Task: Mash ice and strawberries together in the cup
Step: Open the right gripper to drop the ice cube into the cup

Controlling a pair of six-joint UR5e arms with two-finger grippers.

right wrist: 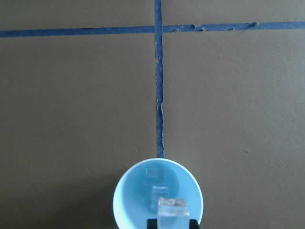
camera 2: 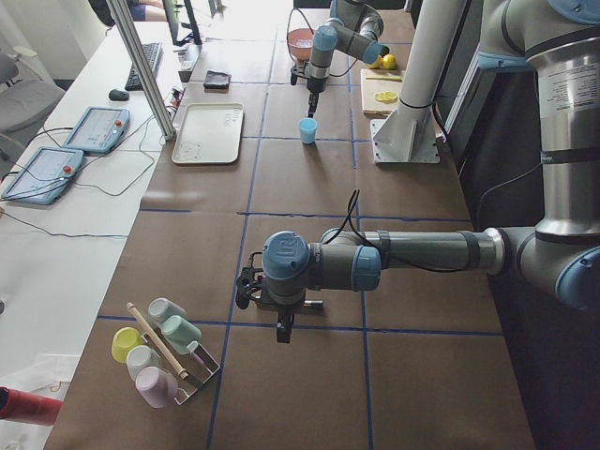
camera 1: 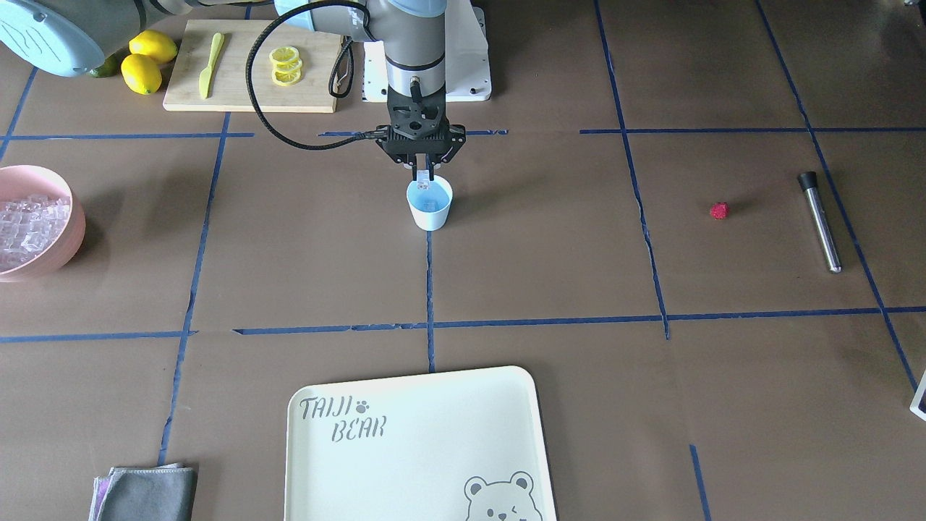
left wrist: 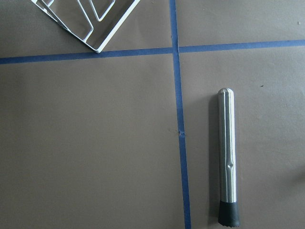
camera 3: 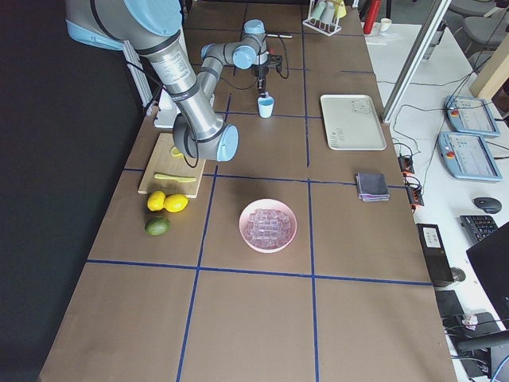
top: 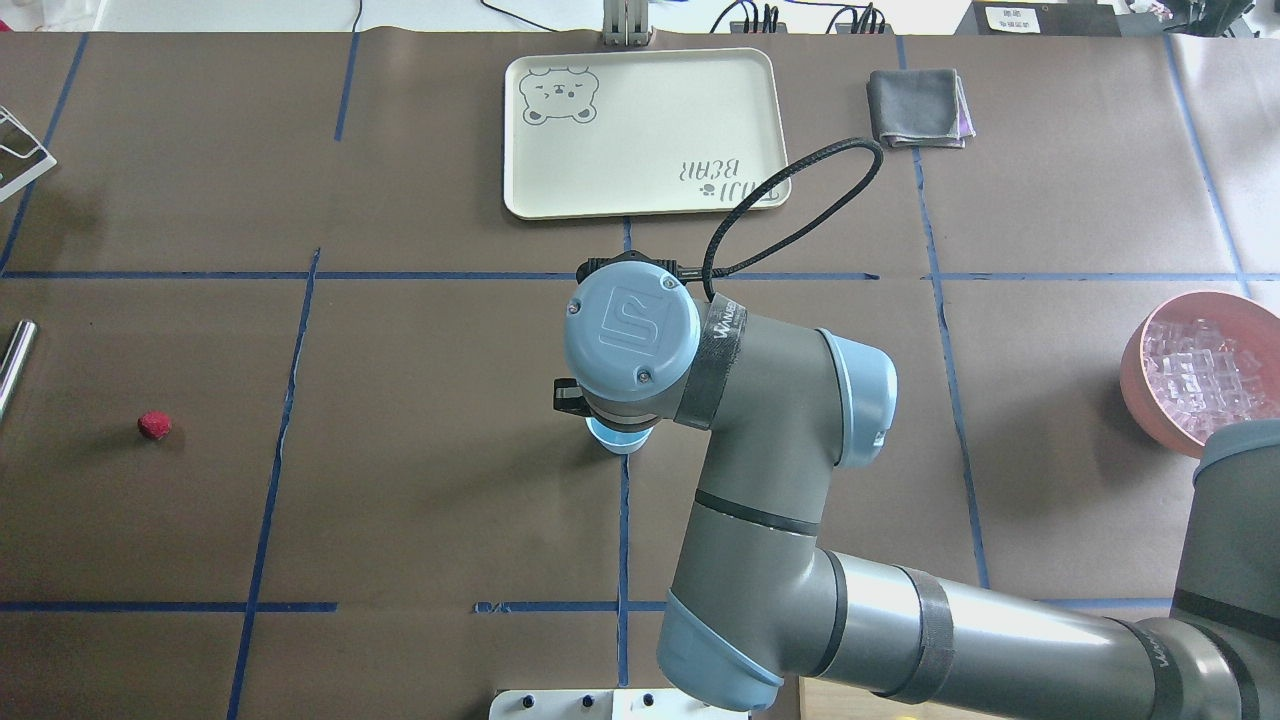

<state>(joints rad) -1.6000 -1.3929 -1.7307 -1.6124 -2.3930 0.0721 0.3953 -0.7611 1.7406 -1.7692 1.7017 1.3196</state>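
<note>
The right pincer (camera 1: 425, 176) is pointed straight down over the cup (camera 1: 430, 215), which stands upright on the brown surface (camera 1: 550, 253) at a line of blue tape. A clear ice cube (right wrist: 173, 211) is pinched between the two fingers and is held just above the cup's open mouth. In the right wrist view, two more clear cubes are made out inside the cup, on its light-blue bottom.

The left pincer (camera 2: 284, 328) is shown only in the exterior left view, hanging well above the surface with its fingers downward. Whether it is spread or pressed together cannot be told. Below its wrist camera a metal muddler (left wrist: 227, 152) with a black end cap is seen lying flat beside a blue tape line.

The strawberry (camera 1: 719, 210) lies alone on the surface, well apart from the cup on the robot's left side and near the muddler. The rest of the ice (camera 1: 29, 224) is piled in a pink bowl (camera 1: 70, 217) at the robot's right end, also well apart from the cup.

A cream tray (camera 1: 434, 463) printed with a bear is set across the surface from the robot, with a folded grey cloth (camera 1: 148, 493) toward the bowl's side. By the robot's base a wooden cutting board (camera 1: 246, 90) carries a yellow knife (camera 1: 210, 64) and lemon slices (camera 1: 286, 66), and two whole lemons (camera 1: 147, 61) lie just beside it.
</note>
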